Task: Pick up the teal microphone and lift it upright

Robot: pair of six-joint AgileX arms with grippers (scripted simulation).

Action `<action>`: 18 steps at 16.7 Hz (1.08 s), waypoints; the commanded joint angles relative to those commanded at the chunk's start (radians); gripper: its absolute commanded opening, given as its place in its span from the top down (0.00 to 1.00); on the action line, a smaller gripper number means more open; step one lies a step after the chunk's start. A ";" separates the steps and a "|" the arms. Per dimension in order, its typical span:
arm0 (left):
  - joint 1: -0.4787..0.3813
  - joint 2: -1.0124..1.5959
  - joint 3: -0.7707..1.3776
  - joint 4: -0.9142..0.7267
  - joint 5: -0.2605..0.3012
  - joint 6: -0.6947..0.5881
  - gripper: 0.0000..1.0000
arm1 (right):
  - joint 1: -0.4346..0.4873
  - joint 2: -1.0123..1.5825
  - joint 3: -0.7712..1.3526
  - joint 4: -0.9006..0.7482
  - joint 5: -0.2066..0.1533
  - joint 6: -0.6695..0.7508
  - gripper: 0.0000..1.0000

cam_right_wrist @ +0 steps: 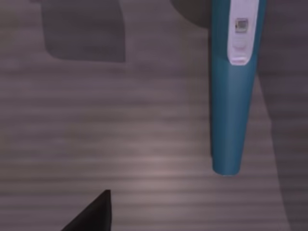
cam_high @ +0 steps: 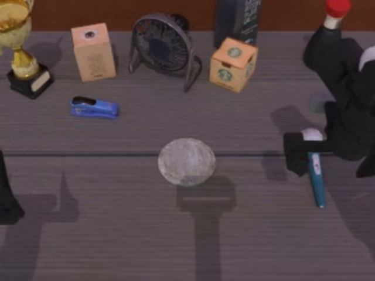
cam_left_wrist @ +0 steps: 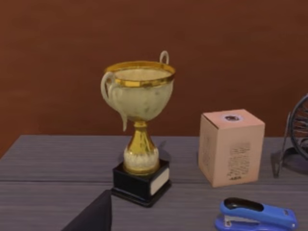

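A: Start at the right gripper (cam_high: 307, 153). What does it show?

B: It sits over the head end of the teal microphone (cam_high: 316, 178), at the right side of the table (cam_high: 117, 193). One dark finger (cam_high: 295, 153) stands just left of the microphone's whitish head; the other side is hidden under the arm. Whether the fingers are pressed onto the microphone or merely around it, I cannot tell.

A: And the microphone itself?

B: It lies flat on the table, handle pointing toward the near edge, head tucked at the gripper. In the right wrist view the teal handle (cam_right_wrist: 230, 96) tapers to a blunt end and carries a white switch strip (cam_right_wrist: 240, 31); a dark finger tip (cam_right_wrist: 94, 214) shows well apart from it.

A: Taking the microphone as reference, what lies around it?

B: Well to its left, mid-table, is a round grey pad (cam_high: 186, 162). Farther left and toward the back lies a blue stapler (cam_high: 94, 108). Along the back edge, from nearest to farthest: an orange box (cam_high: 233, 64), a dark box (cam_high: 237, 20), a small fan (cam_high: 161, 45), a tan box (cam_high: 94, 51) and a gold trophy (cam_high: 20, 52).

A: The left gripper (cam_high: 9, 202)?

B: Parked at the table's far left edge, well apart from the microphone; its fingers are not clear to me.
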State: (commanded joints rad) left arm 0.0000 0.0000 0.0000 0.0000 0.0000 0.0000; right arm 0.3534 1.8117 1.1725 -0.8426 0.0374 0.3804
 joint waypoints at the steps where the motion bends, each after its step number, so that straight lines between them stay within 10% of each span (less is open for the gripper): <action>1: 0.000 0.000 0.000 0.000 0.000 0.000 0.00 | 0.000 0.000 0.000 0.000 0.000 0.000 0.00; 18: 0.000 0.000 0.000 0.000 0.000 0.000 0.00 | -0.010 0.242 -0.124 0.366 0.001 -0.006 0.00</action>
State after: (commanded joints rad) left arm 0.0000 0.0000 0.0000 0.0000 0.0000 0.0000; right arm 0.3437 2.0538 1.0485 -0.4762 0.0382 0.3741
